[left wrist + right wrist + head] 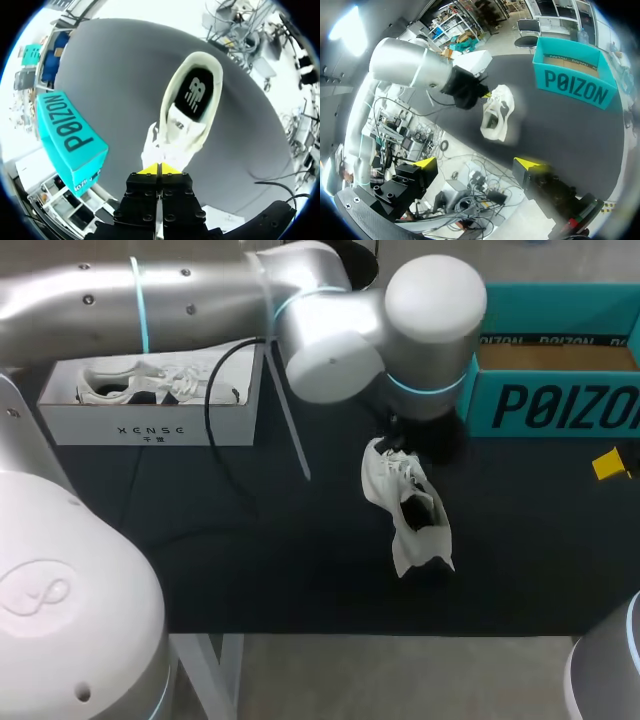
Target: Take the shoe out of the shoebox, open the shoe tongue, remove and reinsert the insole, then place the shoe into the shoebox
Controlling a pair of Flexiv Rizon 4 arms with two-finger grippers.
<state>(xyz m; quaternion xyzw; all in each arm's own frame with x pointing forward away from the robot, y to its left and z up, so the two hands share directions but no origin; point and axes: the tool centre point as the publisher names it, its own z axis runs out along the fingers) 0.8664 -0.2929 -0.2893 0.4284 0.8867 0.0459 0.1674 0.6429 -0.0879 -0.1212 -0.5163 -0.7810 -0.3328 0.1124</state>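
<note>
Mid-tabletop (pixel 250 560), in front of the teal shoebox (pixel 550 390), white shoe (pixel 405 505) is out of the box. Left arm reaches across from its side. Left pincer (pixel 160 169) has its yellow tips pressed together at the shoe's front, can't tell whether they hold anything there, tongue or laces. Shoe opening faces the left wrist view, with the black insole (pixel 192 95) visible inside and seated. Can't tell if the heel rests on the tabletop or hangs just off it.

Right pincer (pixel 476 165) is well apart from the shoe, near the tabletop's right edge, fingers spread wide, holding nothing. A white box (pixel 150 425) with another shoe in it sits at the far left, not involved.

Step, as I judge it: take-out done, tongue-opening in hand, insole not yet removed. Next move likely calls for the left pincer pulling the tongue clear while the right pincer comes in to pinch the insole's heel edge. Risk: the shoe shifts if the tongue grip lands only on laces.
</note>
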